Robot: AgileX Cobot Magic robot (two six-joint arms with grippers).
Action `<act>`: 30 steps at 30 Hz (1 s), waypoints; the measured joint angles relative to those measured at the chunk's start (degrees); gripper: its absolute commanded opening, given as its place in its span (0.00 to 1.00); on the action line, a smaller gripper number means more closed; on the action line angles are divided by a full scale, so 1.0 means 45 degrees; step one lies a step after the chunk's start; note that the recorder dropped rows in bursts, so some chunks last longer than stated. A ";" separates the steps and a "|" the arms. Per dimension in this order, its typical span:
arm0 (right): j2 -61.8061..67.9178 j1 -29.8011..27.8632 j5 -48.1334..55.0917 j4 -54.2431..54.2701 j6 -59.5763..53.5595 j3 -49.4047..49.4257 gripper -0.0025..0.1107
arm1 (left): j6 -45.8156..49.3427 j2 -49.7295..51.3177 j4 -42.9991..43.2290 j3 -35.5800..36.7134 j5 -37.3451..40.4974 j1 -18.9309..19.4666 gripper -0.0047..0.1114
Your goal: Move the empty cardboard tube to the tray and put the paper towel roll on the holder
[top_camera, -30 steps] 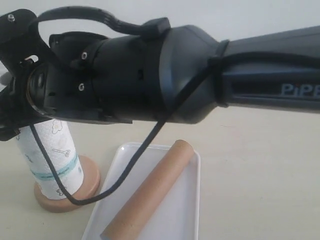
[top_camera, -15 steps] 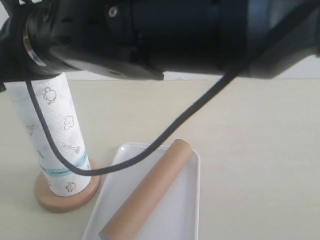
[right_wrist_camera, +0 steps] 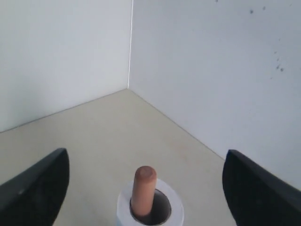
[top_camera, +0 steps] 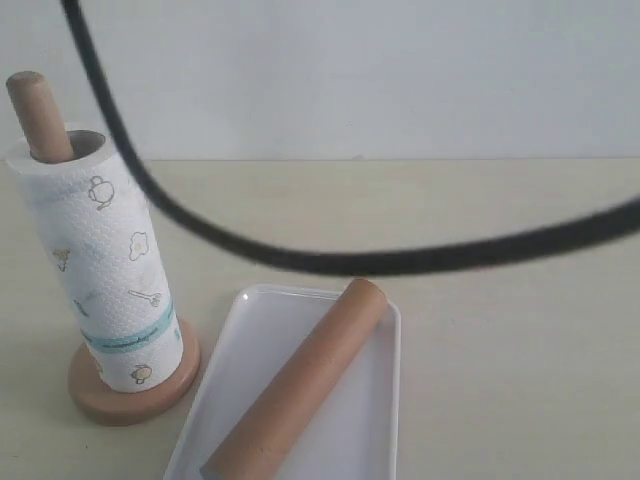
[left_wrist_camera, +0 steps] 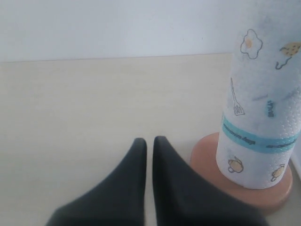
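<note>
The paper towel roll (top_camera: 105, 270) stands threaded on the wooden holder (top_camera: 95, 392); the dowel's rounded top (top_camera: 33, 112) pokes out of its core. A brown cardboard tube (top_camera: 300, 385) lies diagonally in the white tray (top_camera: 378, 430). My right gripper (right_wrist_camera: 146, 165) hangs open above the roll (right_wrist_camera: 124, 207), with the dowel (right_wrist_camera: 142, 188) centred below between its fingers (right_wrist_camera: 256, 188). Low beside the holder's base (left_wrist_camera: 211, 162) sits my left gripper (left_wrist_camera: 149, 141), shut and empty; the roll (left_wrist_camera: 263, 99) stands to one side of it. Neither gripper shows in the exterior view.
A black cable (top_camera: 300, 255) loops across the exterior view in front of the scene. White walls meet in a corner (right_wrist_camera: 129, 47) behind the holder. Beige tabletop (top_camera: 520, 330) stretches right of the tray.
The right arm, which filled the exterior view, has lifted up and out of it, leaving only its cable. The roll stays seated on the holder.
</note>
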 measured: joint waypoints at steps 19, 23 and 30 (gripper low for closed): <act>-0.4644 0.0352 0.9520 -0.0926 -0.0513 -0.0022 0.03 | 0.0000 0.0000 0.0000 0.0000 0.0000 0.0000 0.08; -0.4897 0.0352 0.9616 -0.0951 -0.0513 -0.0022 0.03 | 0.0000 0.0000 0.0000 0.0000 0.0000 0.0000 0.08; -0.5096 0.0352 0.9616 -0.0926 -0.0597 -0.0022 0.03 | 0.0000 0.0000 0.0000 0.0000 0.0000 0.0000 0.08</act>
